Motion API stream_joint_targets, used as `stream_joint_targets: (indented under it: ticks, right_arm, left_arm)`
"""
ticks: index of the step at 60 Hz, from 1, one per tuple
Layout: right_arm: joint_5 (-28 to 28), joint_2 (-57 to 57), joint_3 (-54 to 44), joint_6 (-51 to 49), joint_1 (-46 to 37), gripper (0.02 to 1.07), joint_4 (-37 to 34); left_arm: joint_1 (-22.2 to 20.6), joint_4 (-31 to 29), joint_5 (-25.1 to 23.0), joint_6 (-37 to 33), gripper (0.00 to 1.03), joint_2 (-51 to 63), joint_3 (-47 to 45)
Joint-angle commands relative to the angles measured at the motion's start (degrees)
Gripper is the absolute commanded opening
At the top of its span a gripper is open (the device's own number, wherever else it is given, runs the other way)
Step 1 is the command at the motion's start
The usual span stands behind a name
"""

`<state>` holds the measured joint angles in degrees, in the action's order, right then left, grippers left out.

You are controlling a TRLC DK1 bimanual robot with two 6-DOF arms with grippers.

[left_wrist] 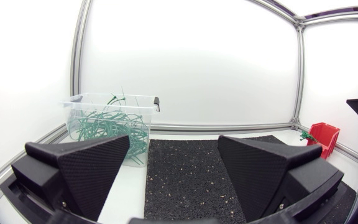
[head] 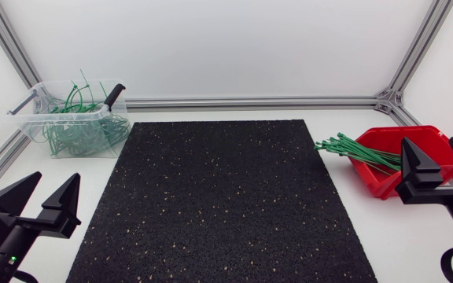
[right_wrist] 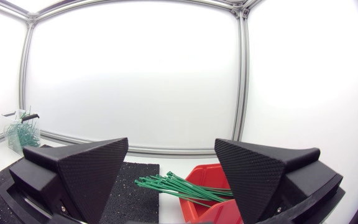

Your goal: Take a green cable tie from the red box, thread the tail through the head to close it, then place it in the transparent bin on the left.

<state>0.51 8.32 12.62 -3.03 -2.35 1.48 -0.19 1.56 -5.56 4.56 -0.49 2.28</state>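
Note:
The red box stands at the table's right side, with a bundle of green cable ties sticking out over its left rim toward the mat. My right gripper hangs open short of the box's near side, nothing between its fingers. In the right wrist view the red box and the cable ties lie just ahead of the open right gripper. The transparent bin at the back left holds several closed green ties. My left gripper stands open at the front left, holding nothing; the transparent bin lies ahead of it.
A black speckled rubber mat covers the middle of the table. Aluminium frame rails run along the back and side edges. The bin has a black clip handle on its right rim.

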Motion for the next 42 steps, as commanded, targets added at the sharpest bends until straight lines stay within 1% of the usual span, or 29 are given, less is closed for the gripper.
stream_joint_targets:
  ticks: [1,10,13,24,31,36,42]
  right_arm:
    - [0.5,6.0,4.5,0.7,0.1,1.03,-0.6]
    - [1.2,16.6,12.6,0.5,-0.6,1.03,-5.5]
    - [1.5,20.1,16.4,-0.2,-1.2,1.03,-9.1]
    - [1.4,33.0,29.7,-7.4,-2.5,1.02,-20.6]
    - [1.0,38.0,34.6,-12.7,-1.9,1.02,-24.9]
    - [0.8,41.5,36.8,-16.0,-1.0,1.02,-26.8]
    - [0.8,46.5,40.1,-22.4,0.0,1.02,-30.4]
  left_arm:
    - [-0.3,-0.6,0.0,1.1,0.99,-0.2,-2.5]
    - [-0.3,-0.6,0.0,1.1,0.99,-0.2,-2.4]
    - [-0.3,-0.6,0.0,1.1,0.99,-0.2,-2.4]
    - [-0.3,-0.6,0.0,1.1,0.99,-0.2,-2.4]
    - [-0.3,-0.6,0.0,1.1,0.99,-0.2,-2.4]
    - [-0.3,-0.6,0.0,1.1,0.99,-0.2,-2.4]
    - [-0.3,-0.6,0.0,1.1,0.99,-0.2,-2.4]
